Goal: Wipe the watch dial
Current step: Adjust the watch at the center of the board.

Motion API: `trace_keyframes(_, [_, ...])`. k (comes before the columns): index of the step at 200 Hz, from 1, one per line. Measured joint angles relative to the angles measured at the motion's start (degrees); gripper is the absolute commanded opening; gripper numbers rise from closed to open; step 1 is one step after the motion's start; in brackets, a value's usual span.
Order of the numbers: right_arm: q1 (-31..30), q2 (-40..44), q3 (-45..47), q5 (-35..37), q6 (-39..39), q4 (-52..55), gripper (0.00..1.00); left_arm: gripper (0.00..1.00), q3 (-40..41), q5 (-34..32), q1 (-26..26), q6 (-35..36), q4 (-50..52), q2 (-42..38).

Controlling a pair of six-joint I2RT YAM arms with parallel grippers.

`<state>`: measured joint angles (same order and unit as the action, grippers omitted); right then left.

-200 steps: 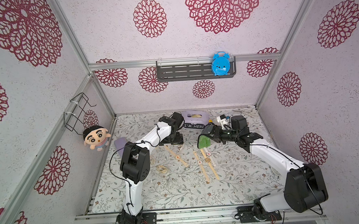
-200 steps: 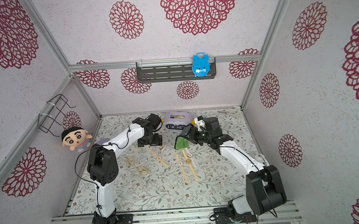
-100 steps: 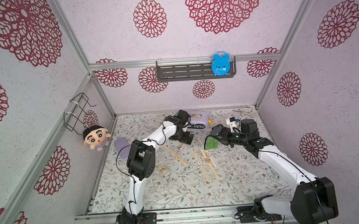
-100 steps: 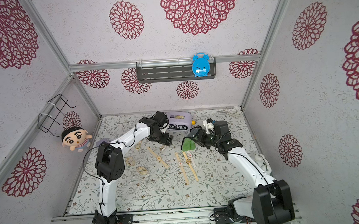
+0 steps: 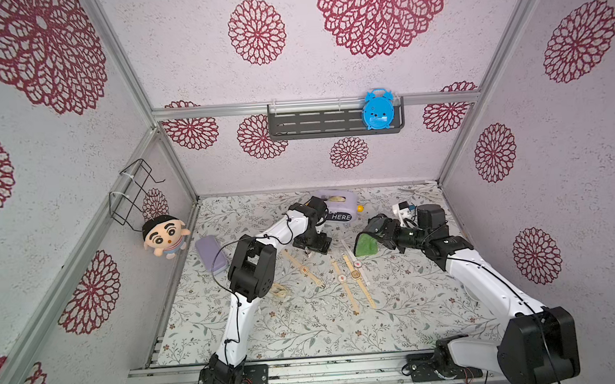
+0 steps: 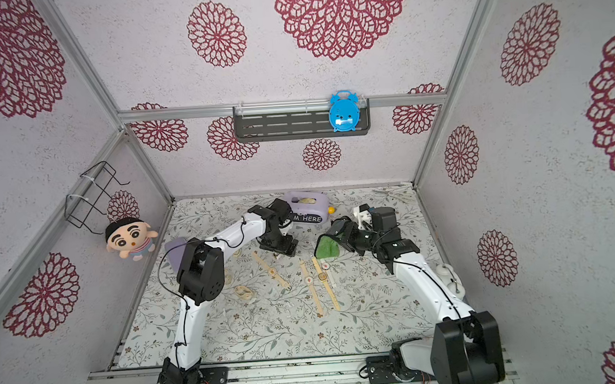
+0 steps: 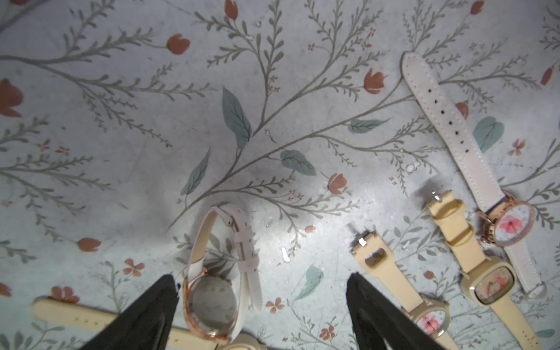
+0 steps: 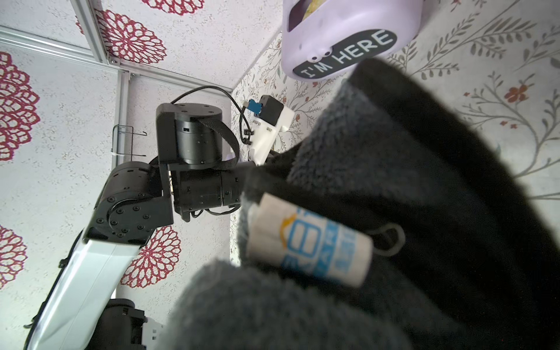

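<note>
The round rose-gold watch with the pale pink buckled strap (image 7: 212,306) lies on the flowered table cover (image 7: 151,136), between the spread fingers of my left claw (image 7: 261,276). Its case sits just beside one black finger (image 7: 145,315); whether they touch I cannot tell. That claw is released, grasping nothing. Past the opposite finger, cream-strapped watches (image 7: 491,285) lie flat. My right claw (image 5: 371,234) is clenched on a green fleecy cloth (image 5: 365,246), well apart from the left claw and near the lilac plastic box (image 5: 339,203).
</note>
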<state>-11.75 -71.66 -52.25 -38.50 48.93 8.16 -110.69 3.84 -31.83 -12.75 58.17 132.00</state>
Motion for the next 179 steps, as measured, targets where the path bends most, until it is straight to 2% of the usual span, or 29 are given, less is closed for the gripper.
trace_keyframes(56, [1.5, 0.0, 0.0, -0.9, -0.5, 1.3, 0.00, 0.84, -0.2, 0.0, 0.7, -1.6, 0.0, 1.9])
trace_keyframes(113, [2.1, 0.0, 0.0, -1.0, -0.8, 1.3, 0.00, 0.65, 0.0, -0.1, 1.7, -3.2, 0.2, 2.6])
trace_keyframes(137, [2.1, 0.0, 0.0, -1.0, -0.8, 0.9, 0.00, 0.54, 0.1, -0.1, 1.8, -3.6, 0.2, 2.6])
trace_keyframes(159, [2.2, 0.0, 0.0, -1.0, -0.8, 0.7, 0.00, 0.36, 0.2, 0.0, 1.9, -4.1, 0.3, 2.6])
trace_keyframes(179, [2.3, 0.0, 0.0, -1.0, -0.8, 0.6, 0.00, 0.33, 0.4, 0.0, 2.0, -4.6, 0.4, 2.6])
